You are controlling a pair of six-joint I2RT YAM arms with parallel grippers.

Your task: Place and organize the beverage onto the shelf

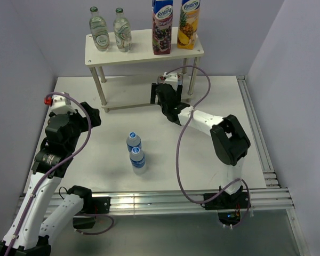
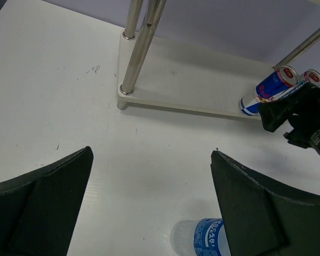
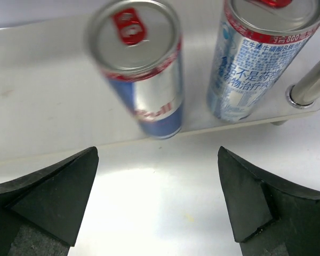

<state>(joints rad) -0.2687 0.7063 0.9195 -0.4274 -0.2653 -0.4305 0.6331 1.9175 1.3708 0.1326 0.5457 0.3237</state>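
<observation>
Now the right end effector (image 3: 159, 205) gapes empty, facing cans (image 3: 141, 74) on the shelf (image 3: 37, 106) (left end effector (image 2: 152, 205) gapes empty too).

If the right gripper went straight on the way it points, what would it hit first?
Most likely the left can of the two, standing at the front edge of the shelf's lower board; the open right gripper roughly faces it.

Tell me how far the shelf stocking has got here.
Done: two glass bottles and two juice cartons stand on top of the shelf, two cans on its lower board. In hand: nothing; the right gripper is open before the cans, the left gripper open above the table. Left: two water bottles on the table.
</observation>
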